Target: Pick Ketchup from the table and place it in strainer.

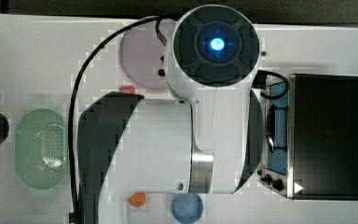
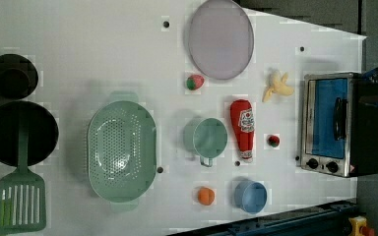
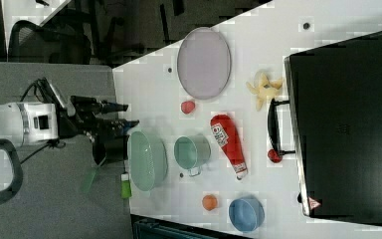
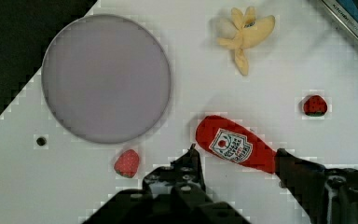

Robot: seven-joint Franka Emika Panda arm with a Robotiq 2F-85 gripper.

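Observation:
The Ketchup [image 4: 235,147] is a small red bottle with a white label. It lies on its side on the white table, between the green cup and the toaster oven in the left view [image 2: 242,129] and in the right view [image 3: 229,142]. My gripper [image 4: 237,156] hangs open well above it. One dark finger [image 4: 191,163] shows off the bottle's base and the other off its cap end, and neither touches it. In the right view the gripper [image 3: 128,114] is raised high off the table. The pale mint strainer [image 2: 98,147] stands empty, also seen in the top view [image 1: 41,148] and the right view [image 3: 146,159].
A greyish-pink plate [image 2: 220,38], two strawberries [image 2: 194,81] [image 2: 273,141], a banana [image 2: 277,86], a green cup [image 2: 209,137], an orange ball [image 2: 205,195] and a blue bowl [image 2: 250,196] lie around the bottle. A toaster oven [image 2: 332,125] stands beyond. Black pans [image 2: 19,132] and a green spatula [image 2: 19,201] flank the strainer.

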